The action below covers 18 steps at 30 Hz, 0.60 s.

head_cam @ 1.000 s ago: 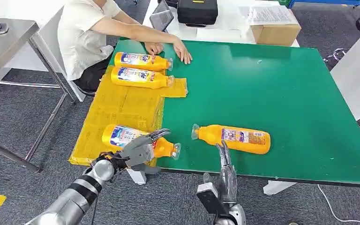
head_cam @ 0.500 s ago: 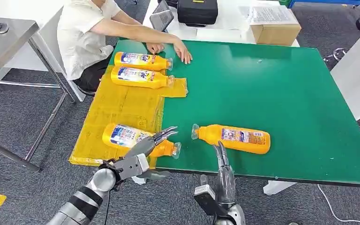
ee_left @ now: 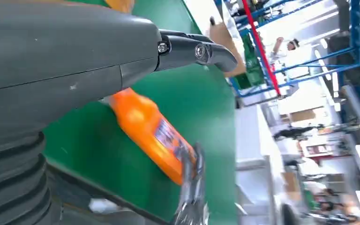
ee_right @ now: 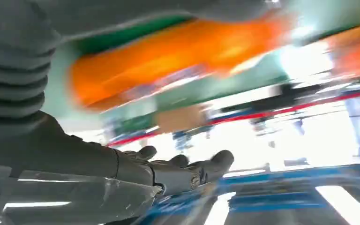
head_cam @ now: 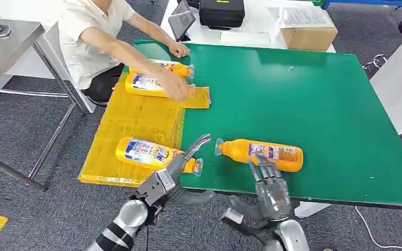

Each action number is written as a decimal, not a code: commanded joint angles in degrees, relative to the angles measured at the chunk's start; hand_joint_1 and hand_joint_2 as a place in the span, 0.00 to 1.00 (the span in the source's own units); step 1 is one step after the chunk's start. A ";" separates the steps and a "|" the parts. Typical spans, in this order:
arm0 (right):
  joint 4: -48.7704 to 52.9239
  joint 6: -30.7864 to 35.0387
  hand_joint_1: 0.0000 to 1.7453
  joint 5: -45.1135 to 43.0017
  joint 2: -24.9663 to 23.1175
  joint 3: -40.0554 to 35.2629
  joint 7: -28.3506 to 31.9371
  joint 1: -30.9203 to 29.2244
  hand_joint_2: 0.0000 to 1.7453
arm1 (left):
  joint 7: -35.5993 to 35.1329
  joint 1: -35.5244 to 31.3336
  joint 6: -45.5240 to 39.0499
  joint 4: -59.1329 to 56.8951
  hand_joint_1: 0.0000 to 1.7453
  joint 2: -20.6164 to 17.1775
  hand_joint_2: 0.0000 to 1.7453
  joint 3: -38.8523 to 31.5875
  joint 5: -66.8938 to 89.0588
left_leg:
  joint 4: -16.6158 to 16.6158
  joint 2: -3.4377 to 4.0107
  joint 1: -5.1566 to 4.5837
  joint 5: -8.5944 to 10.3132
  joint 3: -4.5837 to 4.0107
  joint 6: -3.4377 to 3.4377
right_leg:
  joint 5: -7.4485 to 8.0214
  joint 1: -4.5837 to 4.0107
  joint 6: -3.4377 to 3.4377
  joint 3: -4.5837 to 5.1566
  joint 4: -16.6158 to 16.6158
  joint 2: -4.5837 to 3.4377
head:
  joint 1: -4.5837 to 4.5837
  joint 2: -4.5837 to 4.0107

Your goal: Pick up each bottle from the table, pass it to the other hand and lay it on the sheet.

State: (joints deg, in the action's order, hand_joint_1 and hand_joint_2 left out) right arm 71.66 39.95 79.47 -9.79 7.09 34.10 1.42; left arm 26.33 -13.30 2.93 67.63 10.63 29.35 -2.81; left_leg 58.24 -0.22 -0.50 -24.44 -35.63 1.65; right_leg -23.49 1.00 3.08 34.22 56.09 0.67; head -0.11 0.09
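Green table point(head_cam: 319, 104); bottle point(head_cam: 261, 152) crosswise, cap leftward.

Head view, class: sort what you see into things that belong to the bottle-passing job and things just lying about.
Belongs to the job:
bottle on the green table
three bottles on the yellow sheet, nearest one
left hand
right hand

Just lying about:
cardboard box
black case
tablet

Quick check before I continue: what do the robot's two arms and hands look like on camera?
Both arms are silver metal; the left arm carries dark bands. The left hand and right hand are grey, with slim dark metallic fingers. At the wrist sits a grey ribbed cover.
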 commanded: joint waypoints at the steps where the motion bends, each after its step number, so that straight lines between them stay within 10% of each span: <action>1: -1.19 0.05 0.00 3.91 8.82 1.25 -8.86 -5.93 1.00 | 0.14 -2.59 -0.49 -3.77 0.00 1.20 1.00 5.87 -3.13 | -0.04 0.09 0.01 -0.08 0.27 -0.09 | -0.03 -0.02 -0.09 -0.26 -0.06 -0.12 | -0.04 0.00; 18: -7.56 0.05 0.00 4.54 15.16 -8.41 -19.63 -11.52 1.00 | -0.31 -3.98 -1.22 -5.05 0.00 1.40 1.00 5.93 -3.33 | -0.01 0.12 0.12 -0.07 0.30 -0.11 | -0.01 -0.13 -0.10 -0.26 -0.07 -0.13 | 0.02 0.00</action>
State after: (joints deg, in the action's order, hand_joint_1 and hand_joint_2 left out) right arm 70.45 39.95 84.52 2.84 2.14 14.75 -6.35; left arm 26.32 -14.65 1.81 66.34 12.41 34.16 -6.05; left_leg 58.26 -0.19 -0.46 -24.42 -35.61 1.66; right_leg -23.47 0.96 3.11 34.22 56.11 0.66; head -0.09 0.09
